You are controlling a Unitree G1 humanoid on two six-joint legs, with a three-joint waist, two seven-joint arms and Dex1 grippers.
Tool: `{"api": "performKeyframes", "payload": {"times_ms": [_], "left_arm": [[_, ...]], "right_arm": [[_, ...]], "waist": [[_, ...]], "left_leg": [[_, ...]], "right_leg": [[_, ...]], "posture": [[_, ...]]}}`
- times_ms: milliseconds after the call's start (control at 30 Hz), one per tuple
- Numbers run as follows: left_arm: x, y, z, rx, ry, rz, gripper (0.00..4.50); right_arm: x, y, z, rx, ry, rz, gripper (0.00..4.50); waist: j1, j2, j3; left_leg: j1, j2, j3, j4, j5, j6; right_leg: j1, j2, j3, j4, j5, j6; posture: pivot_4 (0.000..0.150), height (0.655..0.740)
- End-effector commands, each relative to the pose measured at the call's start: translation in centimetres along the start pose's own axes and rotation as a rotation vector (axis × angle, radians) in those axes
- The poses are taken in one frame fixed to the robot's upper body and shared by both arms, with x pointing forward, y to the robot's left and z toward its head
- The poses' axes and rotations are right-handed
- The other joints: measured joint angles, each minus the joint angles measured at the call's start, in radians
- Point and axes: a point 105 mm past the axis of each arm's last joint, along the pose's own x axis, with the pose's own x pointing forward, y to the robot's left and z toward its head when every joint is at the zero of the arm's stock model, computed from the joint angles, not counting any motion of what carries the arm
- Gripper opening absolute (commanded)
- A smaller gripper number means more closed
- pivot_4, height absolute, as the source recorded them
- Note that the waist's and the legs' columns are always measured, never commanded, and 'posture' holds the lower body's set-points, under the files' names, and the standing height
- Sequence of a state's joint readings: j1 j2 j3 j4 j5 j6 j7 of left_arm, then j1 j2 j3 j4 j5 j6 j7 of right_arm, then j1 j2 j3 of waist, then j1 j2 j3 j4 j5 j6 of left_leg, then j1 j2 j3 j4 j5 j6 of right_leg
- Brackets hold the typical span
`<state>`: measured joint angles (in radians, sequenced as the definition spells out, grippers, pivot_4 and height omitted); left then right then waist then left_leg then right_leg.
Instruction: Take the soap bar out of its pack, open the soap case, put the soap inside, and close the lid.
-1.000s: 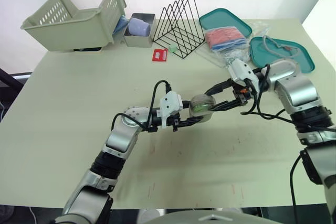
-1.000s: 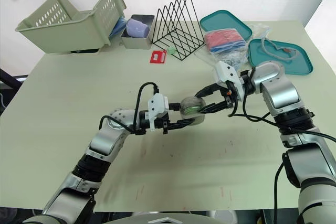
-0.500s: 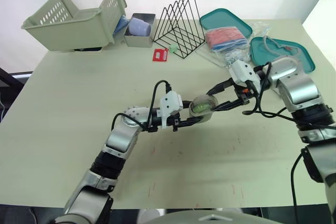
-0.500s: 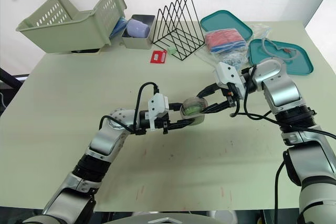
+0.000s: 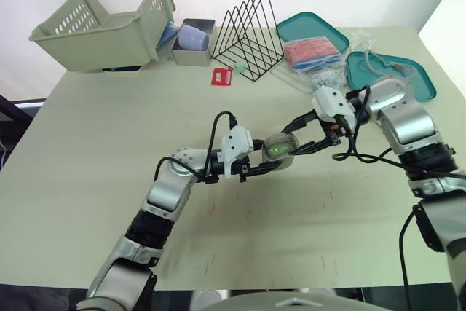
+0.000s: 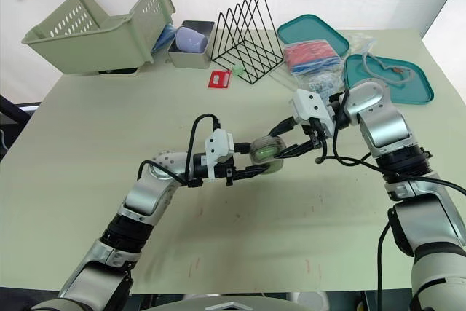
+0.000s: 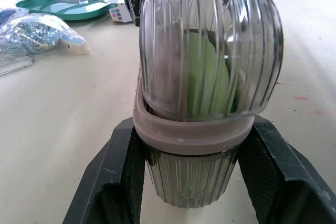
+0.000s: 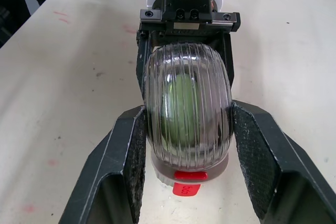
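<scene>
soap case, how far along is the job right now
Done: the green soap sits inside the soap case, visible through the clear lid, which is down on the base. In hand: the left gripper clamps the base and the right gripper squeezes the lid. Left: confirming the lid is fully latched, which I cannot tell, then letting go.

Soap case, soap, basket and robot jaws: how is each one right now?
Case: lid down.
Soap: inside case.
Left jaws: shut on case base.
Right jaws: shut on lid.
Basket: tilted.
</scene>
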<state>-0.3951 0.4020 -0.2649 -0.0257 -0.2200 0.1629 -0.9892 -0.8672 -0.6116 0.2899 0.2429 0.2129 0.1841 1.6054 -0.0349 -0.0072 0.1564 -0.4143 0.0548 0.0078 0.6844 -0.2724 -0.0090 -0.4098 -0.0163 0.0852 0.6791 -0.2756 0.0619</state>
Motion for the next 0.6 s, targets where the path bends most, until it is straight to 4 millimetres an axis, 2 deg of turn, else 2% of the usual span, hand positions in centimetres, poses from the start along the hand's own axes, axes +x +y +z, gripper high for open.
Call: {"api": "performKeyframes", "payload": {"times_ms": [33,333,500,600], "left_arm": [[0.1,-0.1,1.6,0.046,-0.053,0.0,2.0],[0.2,-0.2,1.7,0.047,-0.058,-0.002,2.0],[0.2,-0.3,1.6,0.046,-0.056,-0.001,2.0],[0.2,-0.2,1.6,0.044,-0.054,0.001,2.0]], "right_arm": [[0.4,-0.1,-0.7,0.023,0.047,0.003,1.85],[0.5,-0.2,-1.3,0.054,0.09,0.003,1.85],[0.5,-0.4,-0.6,0.056,0.071,0.007,1.85],[0.1,-0.4,0.5,0.05,0.042,0.014,1.85]], "waist": [[0.0,0.0,0.0],[0.0,0.0,0.0],[0.0,0.0,0.0],[0.0,0.0,0.0]], "left_leg": [[0.0,0.0,0.0,0.0,0.0,0.0],[0.001,0.0,0.0,0.0,0.0,0.0],[0.001,0.0,0.0,0.0,0.0,0.0],[0.001,0.0,0.0,0.0,0.0,0.0]], "right_leg": [[0.0,0.0,0.0,0.0,0.0,0.0],[0.0,0.0,0.0,0.0,0.0,0.0],[0.001,0.0,0.0,0.0,0.0,0.0],[0.001,0.0,0.0,0.0,0.0,0.0]], "posture": [[0.15,0.74],[0.15,0.74],[0.15,0.74],[0.15,0.74]]}}
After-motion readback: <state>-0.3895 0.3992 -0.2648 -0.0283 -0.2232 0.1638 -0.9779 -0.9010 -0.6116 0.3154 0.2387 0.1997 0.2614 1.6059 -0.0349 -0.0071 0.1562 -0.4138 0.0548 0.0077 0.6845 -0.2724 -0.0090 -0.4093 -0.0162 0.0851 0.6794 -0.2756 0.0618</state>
